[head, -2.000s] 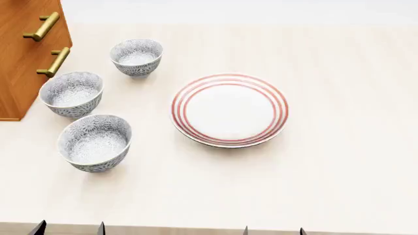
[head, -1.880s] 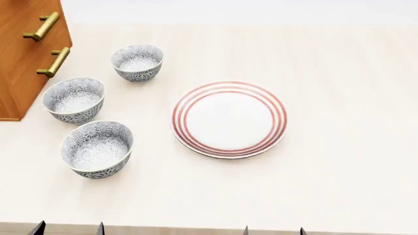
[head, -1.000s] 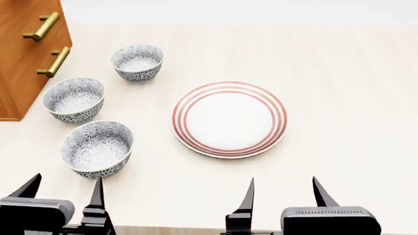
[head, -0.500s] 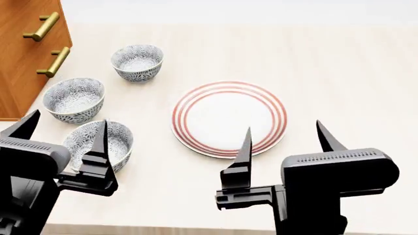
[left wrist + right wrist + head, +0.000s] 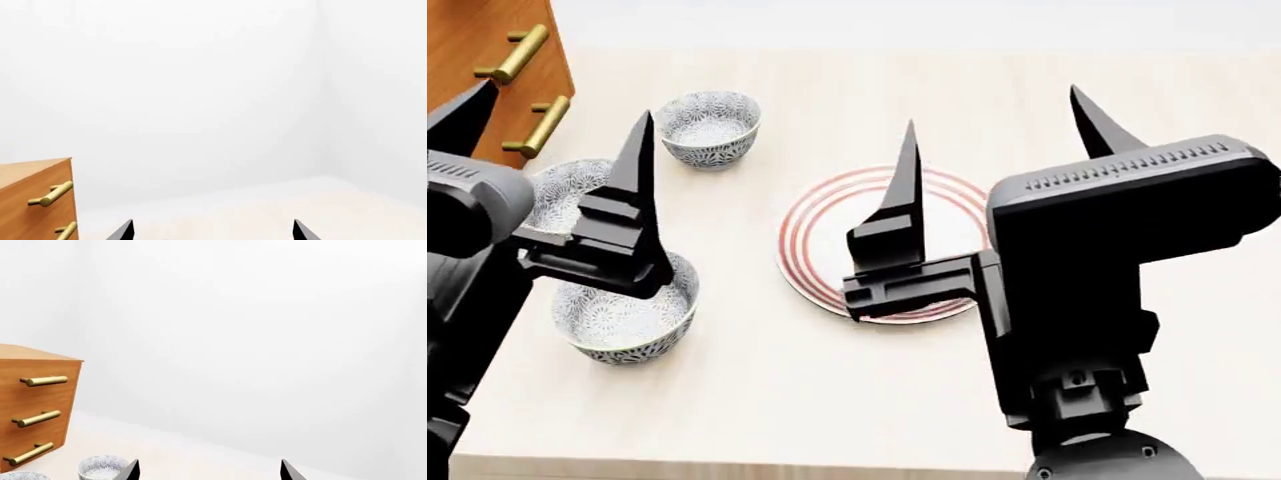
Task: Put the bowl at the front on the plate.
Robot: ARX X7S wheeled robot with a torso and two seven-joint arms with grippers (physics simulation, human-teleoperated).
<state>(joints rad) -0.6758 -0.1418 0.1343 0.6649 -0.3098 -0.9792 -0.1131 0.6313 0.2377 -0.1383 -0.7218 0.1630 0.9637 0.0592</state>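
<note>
The bowl (image 5: 627, 322) at the front is small, deep and grey-blue patterned, and it stands near the table's front left. To its right lies the plate (image 5: 815, 240), wide and white with thin red rings. My left gripper (image 5: 561, 108) is raised above the bowl and hides the bowl's far rim. Its fingers stand wide open around nothing. My right gripper (image 5: 994, 113) hangs open and empty over the plate, covering the plate's middle and right side. The left wrist view shows the left gripper (image 5: 212, 233) only as two spread tips. The right gripper (image 5: 209, 473) looks the same in its own view.
Two more patterned bowls stand behind the front one: a middle bowl (image 5: 565, 188) half hidden by my left gripper and a far bowl (image 5: 707, 124). A wooden cabinet (image 5: 481, 130) with brass handles fills the far left. The right wrist view shows a patterned bowl (image 5: 100, 468) near the cabinet (image 5: 37, 405).
Both arms have risen from the bottom edge of the head view to well above the table, the left over the front bowl, the right over the plate. The dishes have not moved.
</note>
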